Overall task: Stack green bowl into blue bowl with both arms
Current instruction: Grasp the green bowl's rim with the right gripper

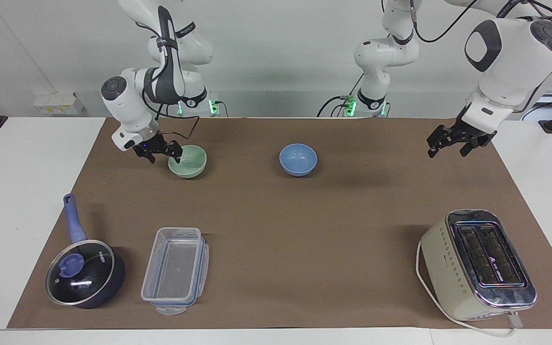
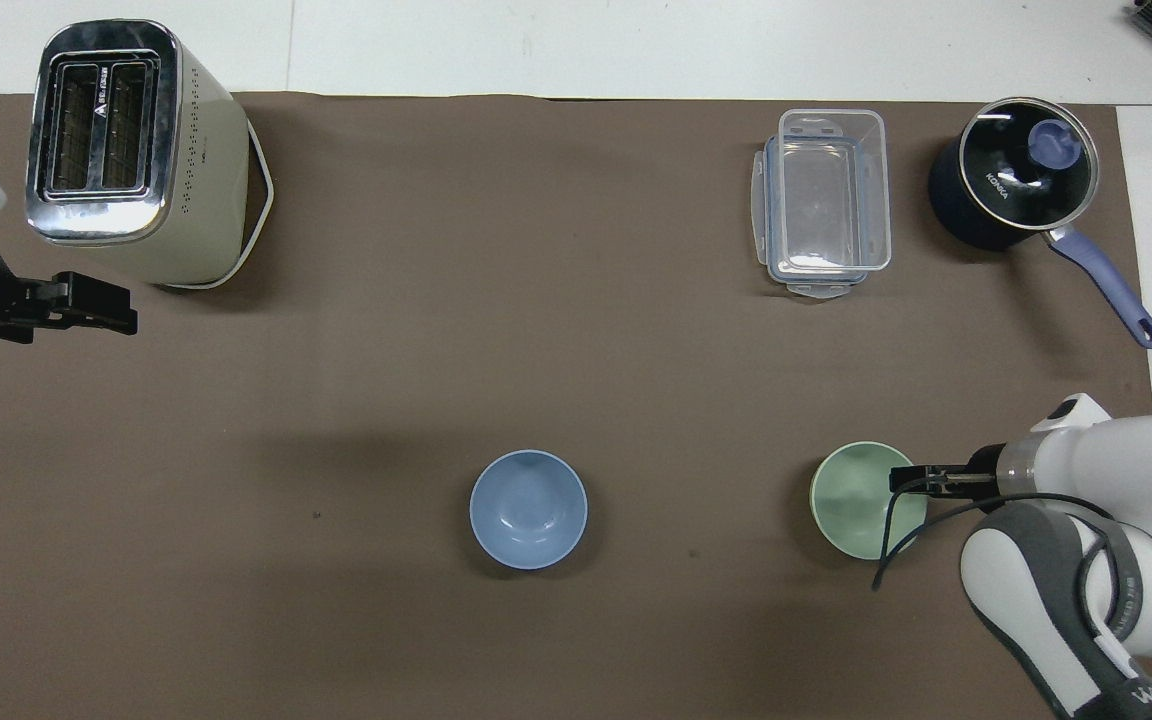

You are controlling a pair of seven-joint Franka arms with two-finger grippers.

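1. The green bowl (image 1: 188,161) and the blue bowl (image 1: 298,159) sat on the mat (image 1: 276,206) toward the robots' edge, well apart; the green one lay toward the right arm's end.
2. The saucepan (image 1: 84,273) occupied the corner farthest from the robots at the right arm's end, the container (image 1: 175,270) beside it.
3. The toaster (image 1: 477,263) occupied the corner farthest from the robots at the left arm's end.
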